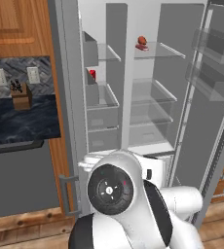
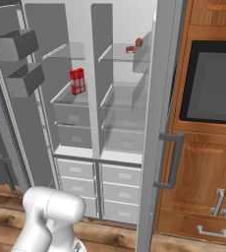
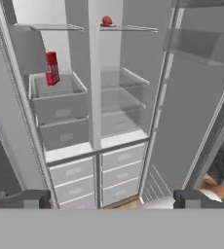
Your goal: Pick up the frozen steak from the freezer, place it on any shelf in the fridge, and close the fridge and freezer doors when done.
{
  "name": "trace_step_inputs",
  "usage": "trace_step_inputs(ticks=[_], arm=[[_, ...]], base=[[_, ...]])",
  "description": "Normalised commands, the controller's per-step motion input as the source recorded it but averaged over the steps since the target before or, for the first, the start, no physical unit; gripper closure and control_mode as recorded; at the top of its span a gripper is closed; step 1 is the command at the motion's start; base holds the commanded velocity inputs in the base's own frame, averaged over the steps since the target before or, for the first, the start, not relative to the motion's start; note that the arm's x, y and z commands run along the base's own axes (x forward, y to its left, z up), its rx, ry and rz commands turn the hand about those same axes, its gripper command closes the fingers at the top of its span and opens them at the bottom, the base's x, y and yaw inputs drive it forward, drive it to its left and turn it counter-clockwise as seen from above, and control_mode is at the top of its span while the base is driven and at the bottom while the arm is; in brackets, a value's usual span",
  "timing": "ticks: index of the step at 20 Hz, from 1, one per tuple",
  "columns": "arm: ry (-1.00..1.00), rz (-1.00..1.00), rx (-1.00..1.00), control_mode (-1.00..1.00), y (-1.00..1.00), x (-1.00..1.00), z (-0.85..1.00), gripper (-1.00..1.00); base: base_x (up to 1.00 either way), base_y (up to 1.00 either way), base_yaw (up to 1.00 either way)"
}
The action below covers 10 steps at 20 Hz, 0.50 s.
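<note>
Grey on grey, wide open on both sides – fridge [image 1: 155, 97] and freezer [image 1: 100, 116], with fridge door [image 1: 209, 116] and freezer door [image 2: 14, 113] swung back, tops cut off by the frame. High on the fridge's top glass shelf [image 1: 166, 51], small and hard to resolve: frozen steak [image 2: 130, 49], flat and dark red, close against a rounder orange-red lump [image 2: 139, 42] – touching or merely beside, impossible to tell. Upright in the freezer, a red carton [image 2: 77, 81]. Low in the hand view, gripper [image 3: 110, 199] with fingertips spread wide, nothing between them.
</note>
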Motion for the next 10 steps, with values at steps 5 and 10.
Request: trace_step_inputs(ticks=[5,10], arm=[[0.00,-0.31,-0.03,-1.00,0.87,0.37,-0.20,-1.00],[-0.05,-0.18,-0.14,-1.00,0.46,0.69,-0.21,-1.00]], base=[[0.00,0.00,0.00],[0.00,0.00,0.00]])
